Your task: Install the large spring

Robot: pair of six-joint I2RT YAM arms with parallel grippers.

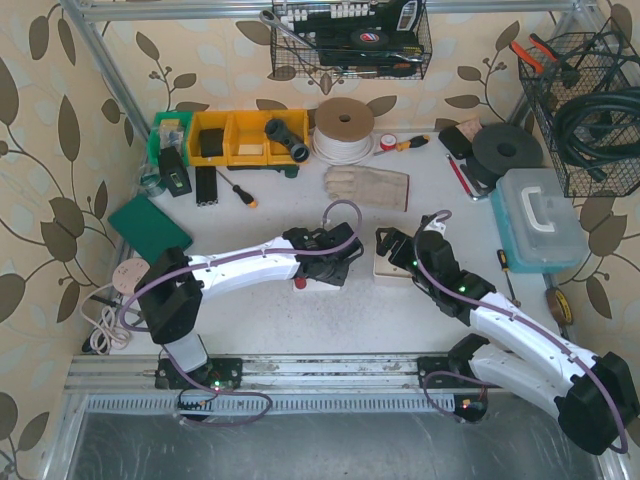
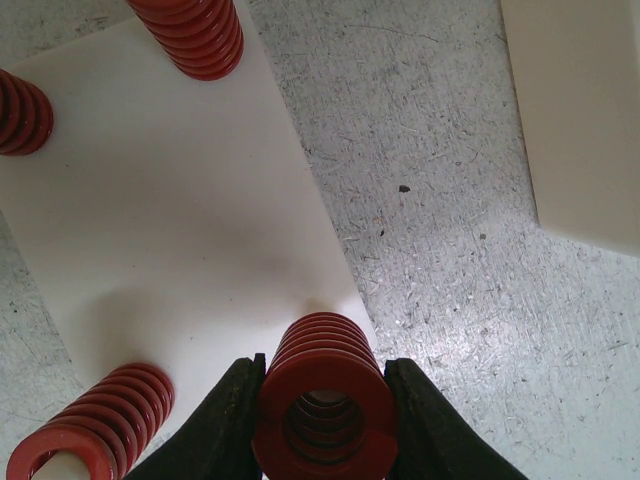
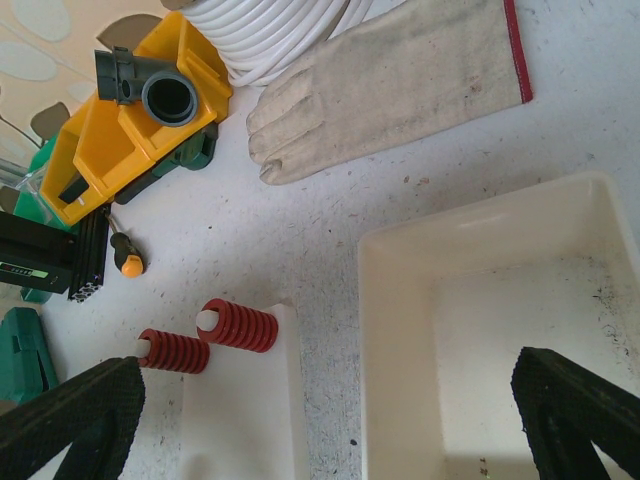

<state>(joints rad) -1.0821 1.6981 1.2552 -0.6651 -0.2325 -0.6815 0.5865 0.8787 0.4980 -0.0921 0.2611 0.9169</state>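
Bottom centre, left wrist view: left gripper (image 2: 325,425) clamped around the large spring (image 2: 325,350), which stands upright on the white plate's (image 2: 180,220) corner.

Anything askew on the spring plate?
Nothing stands out. Four red springs stand one at each corner of the white plate, none visibly tipped. The left gripper is closed on the near-right spring.

Glove (image 1: 368,185): pale, lying flat, just in front of the cord spool.
Cord spool (image 1: 343,128): white coil beside the yellow bins.
Yellow bins (image 1: 235,137): back row, with a grey pipe fitting (image 1: 285,138) at the right end.
Screwdriver (image 1: 240,193): black and orange, near the bins.
Toolbox (image 1: 538,220): light blue, far right.
Green pad (image 1: 149,225): left side, lying askew.
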